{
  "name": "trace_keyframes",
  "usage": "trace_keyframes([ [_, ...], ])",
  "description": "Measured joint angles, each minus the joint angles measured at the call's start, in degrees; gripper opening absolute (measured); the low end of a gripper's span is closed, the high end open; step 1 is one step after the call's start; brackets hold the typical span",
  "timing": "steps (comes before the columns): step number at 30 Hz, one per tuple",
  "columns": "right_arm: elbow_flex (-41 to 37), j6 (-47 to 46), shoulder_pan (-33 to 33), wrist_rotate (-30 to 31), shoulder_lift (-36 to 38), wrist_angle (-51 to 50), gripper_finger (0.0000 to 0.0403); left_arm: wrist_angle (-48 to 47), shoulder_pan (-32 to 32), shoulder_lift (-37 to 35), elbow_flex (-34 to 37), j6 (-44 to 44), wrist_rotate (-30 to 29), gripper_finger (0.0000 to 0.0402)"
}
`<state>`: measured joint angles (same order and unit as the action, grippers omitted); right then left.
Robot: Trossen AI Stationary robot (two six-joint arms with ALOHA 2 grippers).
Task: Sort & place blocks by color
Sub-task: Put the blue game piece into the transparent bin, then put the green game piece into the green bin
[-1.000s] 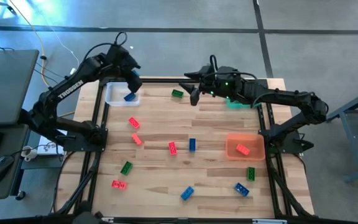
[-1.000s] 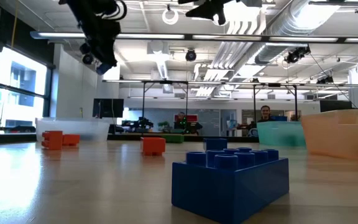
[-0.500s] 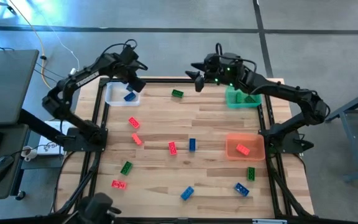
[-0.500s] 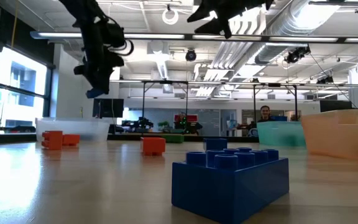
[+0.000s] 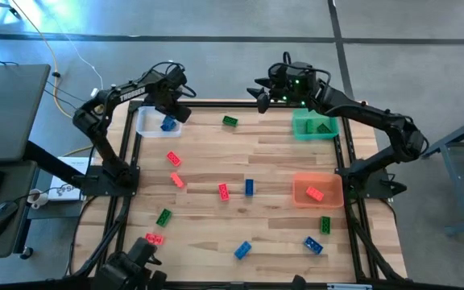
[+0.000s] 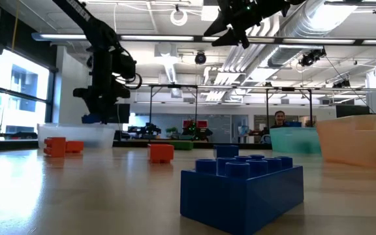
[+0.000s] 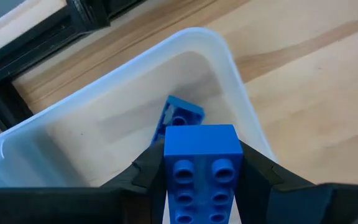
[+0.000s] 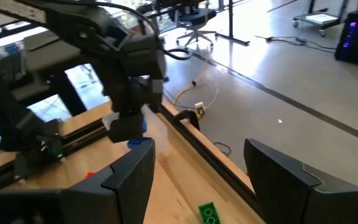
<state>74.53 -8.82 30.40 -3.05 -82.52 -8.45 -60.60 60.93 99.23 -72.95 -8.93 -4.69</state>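
My left gripper (image 5: pixel 174 107) hangs over the clear bin (image 5: pixel 147 121) at the table's far left corner, shut on a blue block (image 7: pixel 201 163). A second blue block (image 7: pixel 180 114) lies on the floor of that bin. My right gripper (image 5: pixel 261 94) is open, high above the far edge between a loose green block (image 5: pixel 229 121) and the green bin (image 5: pixel 314 126); its fingers (image 8: pixel 129 177) stand wide apart. Red, blue and green blocks lie flat across the table. One red block (image 5: pixel 315 193) lies in the orange bin (image 5: pixel 318 190). My left gripper pinches the blue block by its two long sides (image 7: pixel 166 163), one finger (image 7: pixel 148 169) on each side. It comes from above, pointing almost straight down. The block's studded face shows toward the wrist camera. The block is lifted clear, above the clear bin's inside (image 7: pixel 117 127).
Loose blocks: green, red (image 5: pixel 173 159), red, red (image 5: pixel 224 191), blue (image 5: pixel 249 187), green (image 5: pixel 163 217), red (image 5: pixel 153 238), blue (image 5: pixel 242 250), blue (image 5: pixel 312 245), green (image 5: pixel 325 224). A black frame runs around the table's edges (image 5: pixel 127 161). A large blue block (image 6: pixel 240 189) stands close to the low camera.
My left gripper has come down toward the clear bin, carrying the blue block with it. My right gripper has drawn back from over the green block toward the table's far edge and stayed open.
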Motion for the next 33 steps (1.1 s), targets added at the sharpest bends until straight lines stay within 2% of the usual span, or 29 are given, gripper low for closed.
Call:
trace_keyframes([
  [10, 0.01, 0.30, 0.39, -1.43, -0.01, 0.00, 0.0234, 0.02, 0.80, 2.99, 0.00, 0.06, -0.82, 0.0125],
  [23, 0.06, -0.15, -0.07, -4.06, -7.24, 0.44, 0.0234, -0.74, 0.87, 3.27, 0.00, 1.63, -0.78, 0.0224],
  [33, 0.03, 0.01, -0.09, -5.02, -12.52, 7.54, 0.0234, -5.57, 0.87, -0.08, 0.00, 5.07, 0.84, 0.0223],
])
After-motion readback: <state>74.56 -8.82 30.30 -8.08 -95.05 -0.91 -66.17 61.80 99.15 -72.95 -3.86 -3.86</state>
